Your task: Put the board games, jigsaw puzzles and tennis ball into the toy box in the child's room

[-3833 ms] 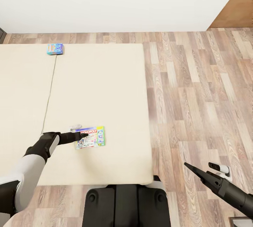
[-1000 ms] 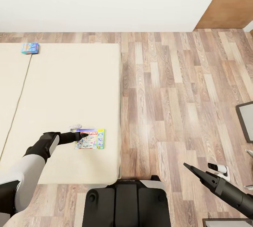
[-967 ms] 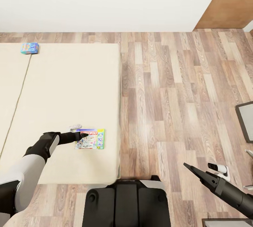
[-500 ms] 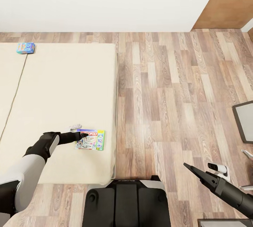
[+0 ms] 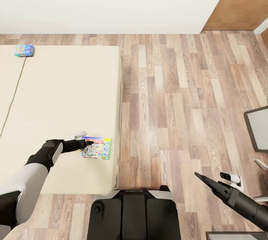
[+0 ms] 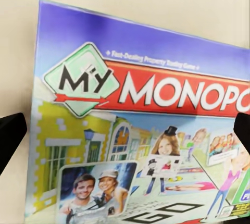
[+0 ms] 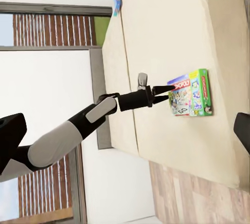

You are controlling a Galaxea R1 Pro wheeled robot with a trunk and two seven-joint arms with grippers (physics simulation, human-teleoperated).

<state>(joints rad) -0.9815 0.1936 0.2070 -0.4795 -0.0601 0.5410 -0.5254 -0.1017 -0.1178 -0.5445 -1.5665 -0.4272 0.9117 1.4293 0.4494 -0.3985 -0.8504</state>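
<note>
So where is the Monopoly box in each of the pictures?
Head view: Monopoly box at lower left, over the bed.
Left wrist view: box up close, logo readable.
Right wrist view: box at middle right.
Shared landmark: the left gripper at the box's edge.

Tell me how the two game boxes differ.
The Monopoly box is larger, multicoloured with a green edge; the blue box is smaller, mostly blue. The Monopoly box is held over the bed's near corner by the left pincer; the blue box lies at the far edge, untouched. The blue box lies flat on the beige cover.
</note>
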